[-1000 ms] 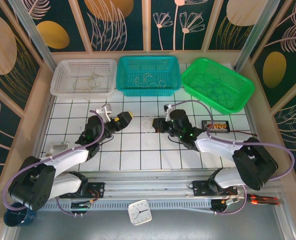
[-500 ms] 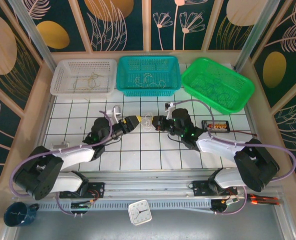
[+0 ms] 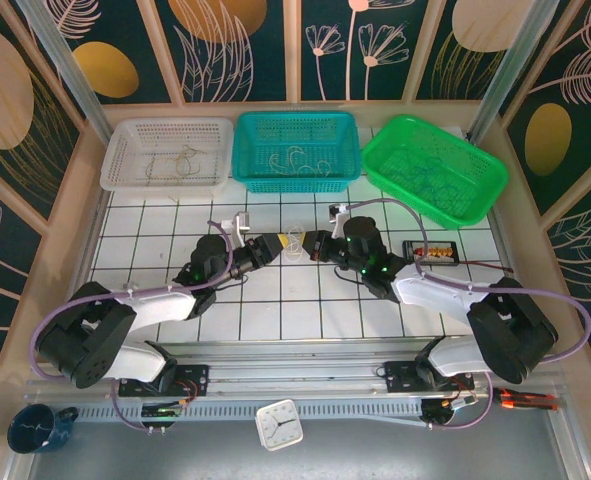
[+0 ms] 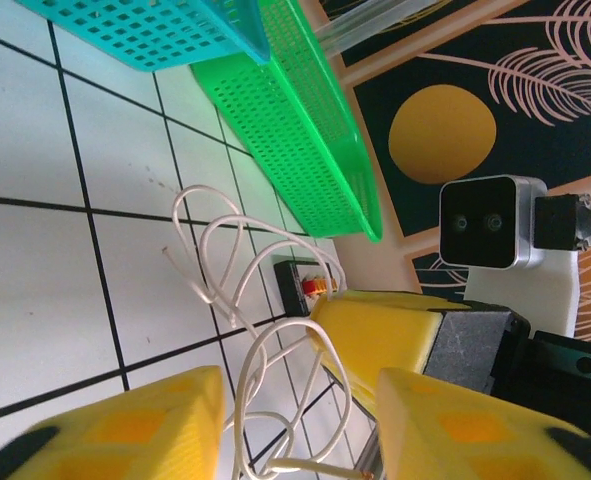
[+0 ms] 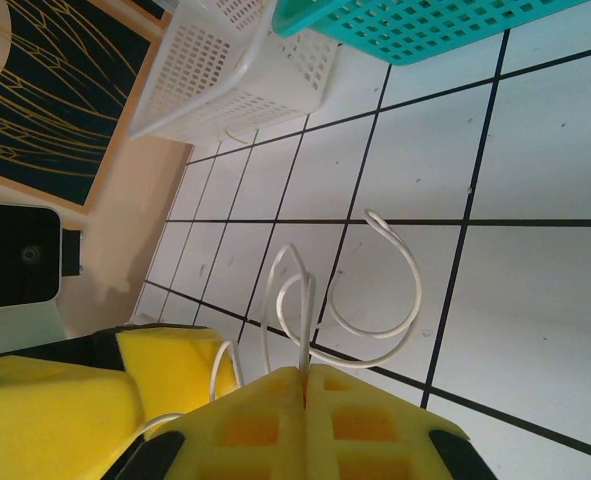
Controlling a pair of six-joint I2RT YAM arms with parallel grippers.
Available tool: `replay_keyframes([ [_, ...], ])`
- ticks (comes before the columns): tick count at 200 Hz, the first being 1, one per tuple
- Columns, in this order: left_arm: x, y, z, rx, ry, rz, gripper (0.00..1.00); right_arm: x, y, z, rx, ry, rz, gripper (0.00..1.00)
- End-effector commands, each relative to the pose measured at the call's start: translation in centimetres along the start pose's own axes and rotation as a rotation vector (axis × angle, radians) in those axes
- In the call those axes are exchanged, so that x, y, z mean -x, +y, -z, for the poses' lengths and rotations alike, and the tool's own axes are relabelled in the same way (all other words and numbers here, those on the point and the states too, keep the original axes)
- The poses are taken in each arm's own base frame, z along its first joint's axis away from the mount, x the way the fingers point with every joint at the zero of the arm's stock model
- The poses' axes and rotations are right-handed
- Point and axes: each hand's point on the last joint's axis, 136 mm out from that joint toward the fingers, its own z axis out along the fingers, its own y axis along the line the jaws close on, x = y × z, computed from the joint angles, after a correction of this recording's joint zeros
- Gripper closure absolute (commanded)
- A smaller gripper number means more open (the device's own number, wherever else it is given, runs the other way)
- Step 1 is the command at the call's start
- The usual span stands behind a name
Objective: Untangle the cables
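- Right fingers [image 5: 305, 405] [image 3: 312, 246] are pressed tight together on one strand of the whitish cable [image 5: 305, 320]. The strand comes straight out of the seam between them.
- Left fingers [image 3: 278, 244] stand apart. In my left wrist view the two yellow pads [image 4: 125, 430] have a clear gap, and a loop of the cable [image 4: 258, 335] runs through it. I see no pinch there.
- Whitish cable [image 3: 293, 238] sits mid-surface between the two sets of fingers, which face each other nose to nose. It forms a few loose loops, some lifted, with one free end hanging above the tiles.
- From above, both arms reach inward and meet just in front of the teal basket [image 3: 297, 182].
- The surface [image 3: 265, 310] is white tile with a black grid.
- Three baskets line the far edge: white basket [image 3: 125, 182] on the left, teal in the middle, green basket [image 3: 380, 160] on the right and turned at an angle.
- Tan wires [image 3: 182, 158] lie in the white basket and pale wires [image 3: 297, 157] in the teal one. I can't make out what is in the green one.
- A small black box [image 3: 433, 252] lies on the surface just right of the right arm.
- A clock [image 3: 278, 424] and a dark mug [image 3: 35, 428] sit down by the arm bases.
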Motion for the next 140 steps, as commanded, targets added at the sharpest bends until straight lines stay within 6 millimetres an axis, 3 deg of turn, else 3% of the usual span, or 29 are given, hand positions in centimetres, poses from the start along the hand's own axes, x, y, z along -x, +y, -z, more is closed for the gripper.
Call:
replay_keyframes([
  [1,0.7,-1.7,-0.4,-0.054,-0.021,-0.031,0.66,0.1,-0.4,0.0,0.001,-0.016,-0.003,1.0],
  [58,0.6,-1.6,-0.3,-0.048,-0.019,-0.031,1.0,0.2,-1.5,0.0,-0.03,-0.023,-0.006,1.0],
  [88,0.7,-1.7,-0.2,-0.047,-0.023,-0.033,1.0,0.1,-2.3,0.0,-0.058,-0.027,-0.007,1.0],
  [120,1.4,-2.8,0.3,-0.061,-0.05,-0.046,1.0,-0.6,-5.6,0.0,-0.162,-0.023,-0.02,1.0],
  [140,2.2,-4.2,0.6,-0.083,-0.074,-0.065,1.0,-2.1,-7.1,-0.5,-0.171,0.028,-0.04,1.0],
])
